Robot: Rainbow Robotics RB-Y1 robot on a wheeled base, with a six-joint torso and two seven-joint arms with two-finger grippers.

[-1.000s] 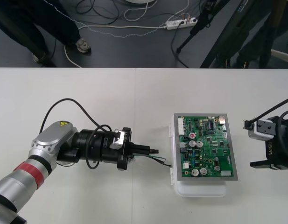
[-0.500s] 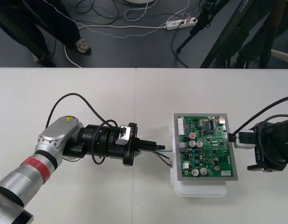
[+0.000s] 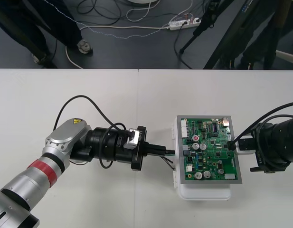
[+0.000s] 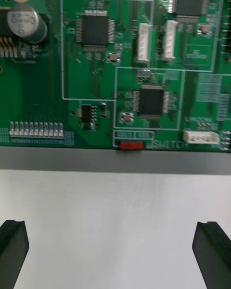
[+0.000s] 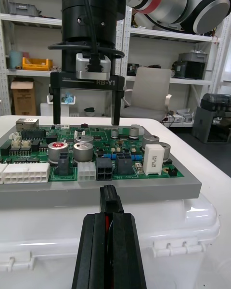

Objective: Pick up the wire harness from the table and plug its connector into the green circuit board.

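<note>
One plug (image 5: 109, 200) in left fingers (image 5: 89, 256), near board (image 3: 213, 153)

The right end effector (image 4: 113, 243) has its black fingers (image 4: 13, 248) spread far apart over the bare pale desk (image 4: 115, 207). Beyond them is the green circuit board (image 4: 43, 101) — its grey border (image 4: 72, 159) nearest, then a small red switch (image 4: 131, 145), square black chips (image 4: 150, 101) and a silver capacitor (image 4: 29, 23).

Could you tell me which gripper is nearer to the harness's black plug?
Left. The left gripper holds the black plug just short of the green circuit board's left edge; the right gripper stands open at its right edge.
</note>
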